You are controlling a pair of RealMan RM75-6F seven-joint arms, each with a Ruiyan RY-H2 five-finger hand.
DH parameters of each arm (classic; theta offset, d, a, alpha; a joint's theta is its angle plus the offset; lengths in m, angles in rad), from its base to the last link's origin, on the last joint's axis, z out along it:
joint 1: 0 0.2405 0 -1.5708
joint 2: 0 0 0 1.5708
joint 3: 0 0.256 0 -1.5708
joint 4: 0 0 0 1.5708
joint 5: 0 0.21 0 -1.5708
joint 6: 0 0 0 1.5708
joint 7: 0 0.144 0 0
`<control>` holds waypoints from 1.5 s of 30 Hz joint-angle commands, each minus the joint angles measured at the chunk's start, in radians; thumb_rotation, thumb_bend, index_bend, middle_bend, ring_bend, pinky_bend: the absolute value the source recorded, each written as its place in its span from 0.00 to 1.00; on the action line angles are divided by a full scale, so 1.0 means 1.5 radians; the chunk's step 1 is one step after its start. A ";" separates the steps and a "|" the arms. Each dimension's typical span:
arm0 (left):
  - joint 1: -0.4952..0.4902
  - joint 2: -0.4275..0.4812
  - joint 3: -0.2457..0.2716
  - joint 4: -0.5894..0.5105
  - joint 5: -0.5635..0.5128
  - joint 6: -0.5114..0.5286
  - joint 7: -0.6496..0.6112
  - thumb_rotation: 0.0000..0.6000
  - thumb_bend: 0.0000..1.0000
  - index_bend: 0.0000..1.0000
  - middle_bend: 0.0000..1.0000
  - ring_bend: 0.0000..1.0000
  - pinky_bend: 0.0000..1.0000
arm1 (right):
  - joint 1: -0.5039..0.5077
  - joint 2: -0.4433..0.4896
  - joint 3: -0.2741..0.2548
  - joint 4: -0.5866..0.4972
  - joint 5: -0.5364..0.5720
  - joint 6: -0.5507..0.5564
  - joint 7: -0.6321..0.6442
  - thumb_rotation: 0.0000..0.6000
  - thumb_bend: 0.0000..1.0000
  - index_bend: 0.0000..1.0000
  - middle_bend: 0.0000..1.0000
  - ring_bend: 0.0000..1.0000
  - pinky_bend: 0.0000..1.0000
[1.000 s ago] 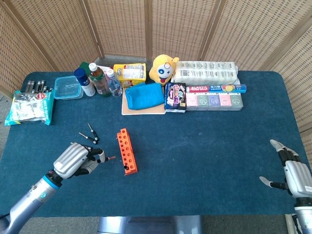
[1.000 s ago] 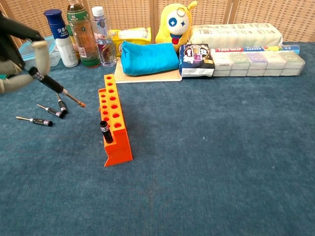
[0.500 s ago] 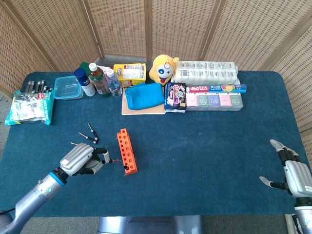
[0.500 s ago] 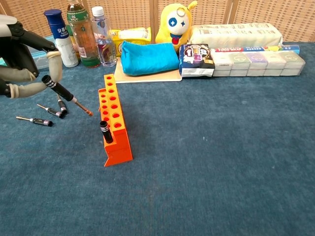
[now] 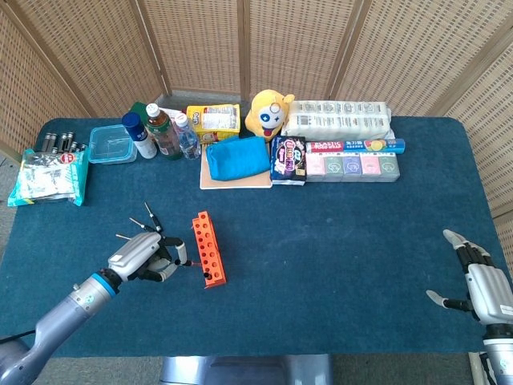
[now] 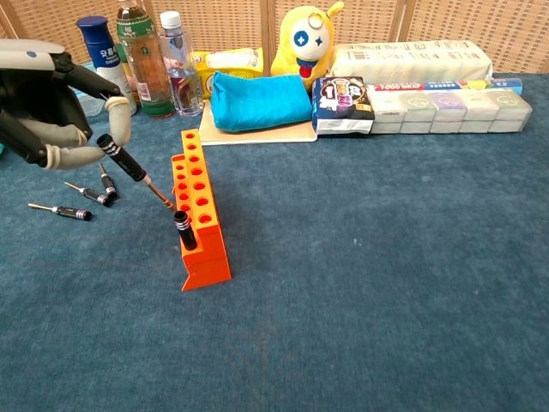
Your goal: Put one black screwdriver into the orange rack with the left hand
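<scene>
My left hand [image 6: 51, 112] has a silver-grey back, black linkages and pale, cream fingertips [image 6: 120, 110]. Its forearm is silver with a blue wrist ring. My right hand [image 5: 483, 286] shows the same silver shell and pale tips.

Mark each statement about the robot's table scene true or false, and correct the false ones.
1. The left hand holds a black screwdriver tilted, tip toward the orange rack. True.
2. The rack is empty. False: one black-handled screwdriver already stands in its near end.
3. The right hand holds a screwdriver. False: it holds nothing, fingers apart.
4. Loose screwdrivers lie on the table left of the rack. True.
5. The yellow plush toy lies beside the rack. False: it stands at the back.
</scene>
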 commanded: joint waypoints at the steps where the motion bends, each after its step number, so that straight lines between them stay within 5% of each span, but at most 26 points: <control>1: -0.020 0.022 -0.014 -0.019 -0.035 -0.032 -0.003 1.00 0.46 0.67 1.00 1.00 1.00 | 0.000 0.000 0.000 0.000 0.001 0.000 0.001 1.00 0.00 0.04 0.10 0.16 0.11; 22: -0.101 0.031 -0.025 -0.056 -0.224 -0.109 0.158 1.00 0.46 0.67 1.00 1.00 1.00 | 0.000 0.002 0.000 -0.001 -0.001 0.000 0.003 1.00 0.00 0.04 0.10 0.16 0.11; 45: -0.159 -0.013 -0.020 -0.079 -0.353 -0.069 0.279 1.00 0.46 0.67 1.00 1.00 1.00 | -0.001 0.007 0.002 0.000 0.000 0.002 0.015 1.00 0.00 0.04 0.10 0.16 0.11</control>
